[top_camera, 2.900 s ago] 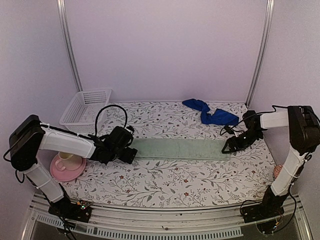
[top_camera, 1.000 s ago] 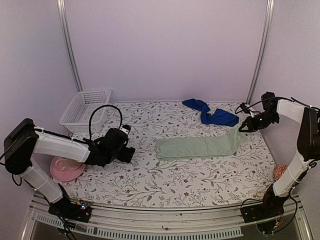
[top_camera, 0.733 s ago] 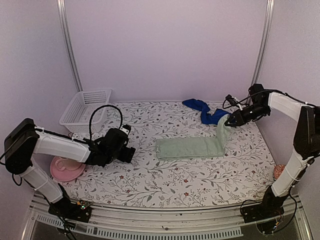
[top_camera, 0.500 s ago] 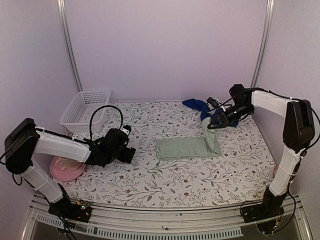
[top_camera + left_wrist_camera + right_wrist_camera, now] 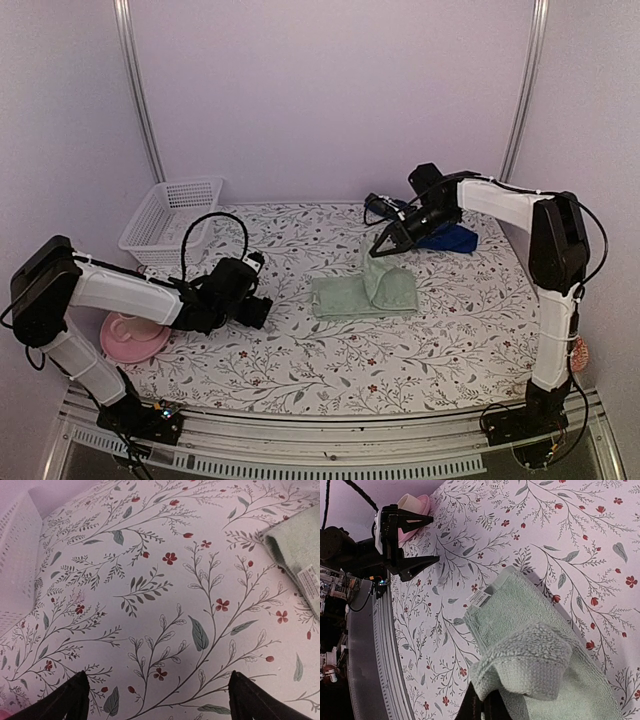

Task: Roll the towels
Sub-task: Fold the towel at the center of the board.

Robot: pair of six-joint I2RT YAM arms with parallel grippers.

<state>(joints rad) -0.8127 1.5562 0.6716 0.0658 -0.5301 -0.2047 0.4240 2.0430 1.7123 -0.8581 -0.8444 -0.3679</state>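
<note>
Sage-green towel (image 5: 390, 292) on bench (image 5: 300, 370), doubled over, 1 end pinched high in right pincer (image 5: 376, 252); left pincer (image 5: 264, 310) spread, idle nearby. Risks sliding or folding flat instead of rolling, free end unpinned.

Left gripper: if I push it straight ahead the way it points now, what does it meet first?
Probably just the floral tablecloth. The left gripper, jaws open, has bare cloth ahead. The sage-green towel lies right of its line, so the gripper may only clip its end. Depth is unclear.
</note>
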